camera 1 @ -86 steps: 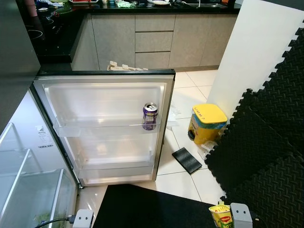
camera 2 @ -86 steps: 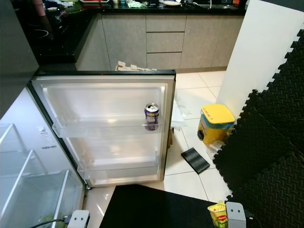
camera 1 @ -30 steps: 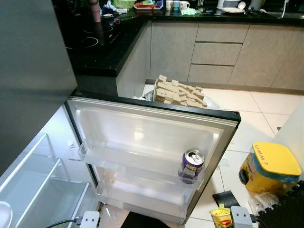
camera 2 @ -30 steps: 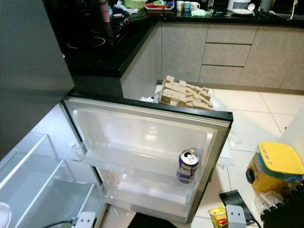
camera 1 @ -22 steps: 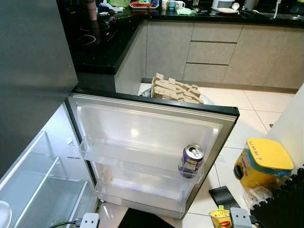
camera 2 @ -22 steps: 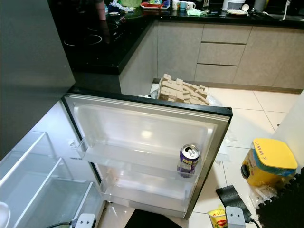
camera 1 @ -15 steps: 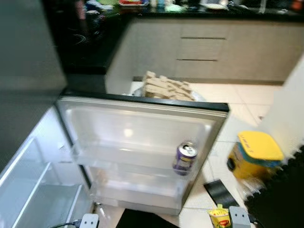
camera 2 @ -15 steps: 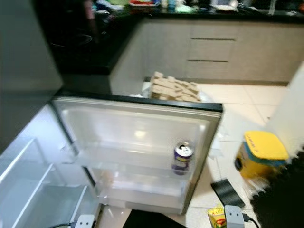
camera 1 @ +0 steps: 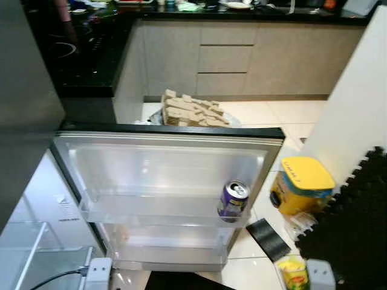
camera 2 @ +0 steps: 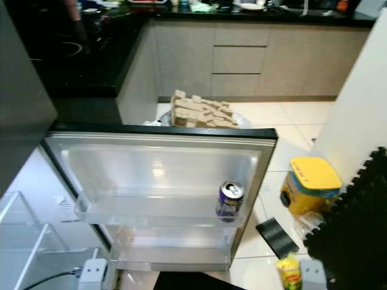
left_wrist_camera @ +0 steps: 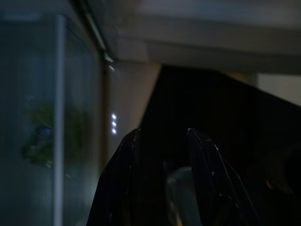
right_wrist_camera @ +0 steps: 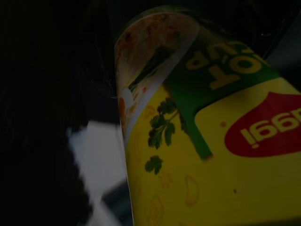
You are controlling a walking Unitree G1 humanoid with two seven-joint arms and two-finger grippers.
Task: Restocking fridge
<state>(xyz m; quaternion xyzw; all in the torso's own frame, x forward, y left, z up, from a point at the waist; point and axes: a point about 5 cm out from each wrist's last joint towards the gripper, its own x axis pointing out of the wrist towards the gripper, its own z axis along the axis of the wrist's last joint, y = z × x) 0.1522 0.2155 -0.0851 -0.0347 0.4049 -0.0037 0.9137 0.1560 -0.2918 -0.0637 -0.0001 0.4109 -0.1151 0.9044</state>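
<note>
The fridge door [camera 1: 163, 158] stands wide open, its clear shelves facing me. A purple drink can [camera 1: 233, 200] is upright at the right end of the upper door shelf. At the bottom right, my right gripper [camera 1: 296, 279] is shut on a yellow noodle cup [right_wrist_camera: 211, 141] with a red logo and green band; the cup [camera 1: 292, 272] hangs low over the floor, right of the door. My left gripper [left_wrist_camera: 162, 134] hangs low at the left by the fridge body, its two black fingers apart with nothing between them. Glass shelves of the fridge interior [camera 1: 24, 254] show at the far left.
A yellow-lidded tub [camera 1: 300, 184] and a flat black object [camera 1: 268, 239] sit on the tiles right of the door. Black foam mats [camera 1: 354, 232] and a white panel [camera 1: 357, 90] close off the right. Wooden blocks [camera 1: 190, 112] are piled behind the door. A black mat [camera 1: 181, 281] lies below.
The whole picture has shifted, so my head moved. The can and door stand as before. The noodle cup stays in my right gripper.
</note>
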